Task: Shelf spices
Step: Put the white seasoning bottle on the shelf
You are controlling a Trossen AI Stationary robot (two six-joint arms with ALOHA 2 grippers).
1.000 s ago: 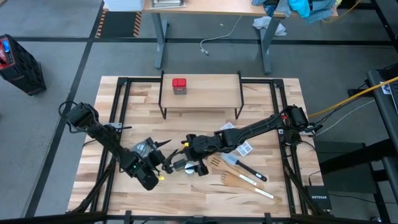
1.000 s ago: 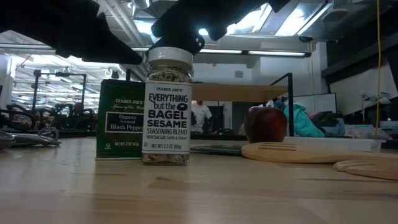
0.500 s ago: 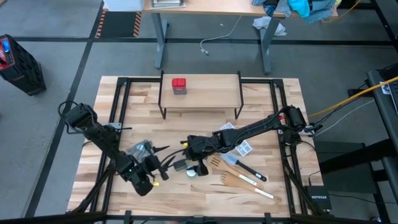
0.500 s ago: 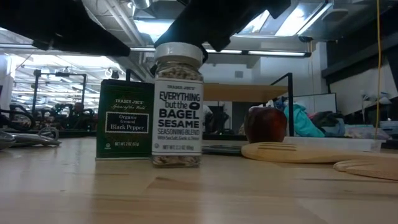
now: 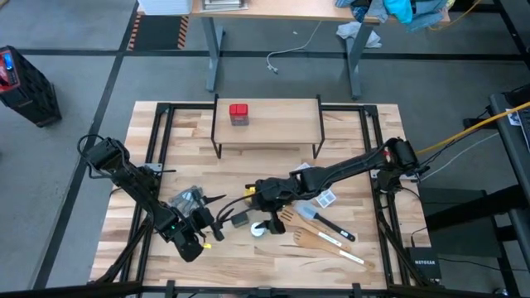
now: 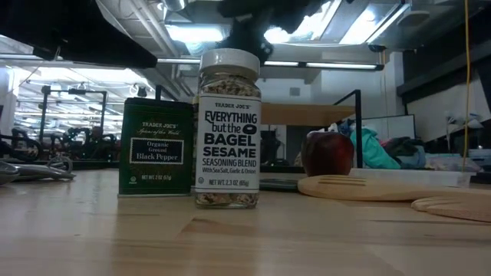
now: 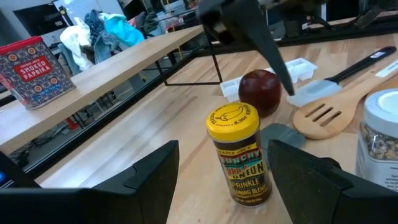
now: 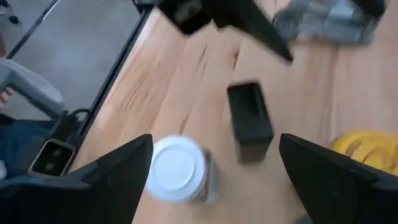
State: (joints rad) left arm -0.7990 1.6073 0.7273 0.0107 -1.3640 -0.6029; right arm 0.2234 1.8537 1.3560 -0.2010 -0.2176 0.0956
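Four spice containers in sight: red square tin (image 5: pixel 238 113) alone on the shelf (image 5: pixel 273 131), toward its left end; the shelf stands at the table's (image 5: pixel 364 132) far edge. The other three sit on the tabletop well back from the front edge, around the middle. White-capped jar (image 5: pixel 261 228) upright, free of any grip, with the dark square tin (image 5: pixel 240 219) just beside it. Yellow-lidded amber jar (image 7: pixel 239 153) upright directly ahead of the left gripper (image 5: pixel 209 225), between its spread fingers' line but apart from them; jaws part open, empty. Right gripper (image 5: pixel 263 207) hangs just above the jar and tin, fingers parted, clamped on nothing. In the low view the jar label reads bagel sesame seasoning, the tin black pepper. Wooden spatulas (image 5: pixel 327 240) lie toward the front right corner, a red apple near the table's middle.
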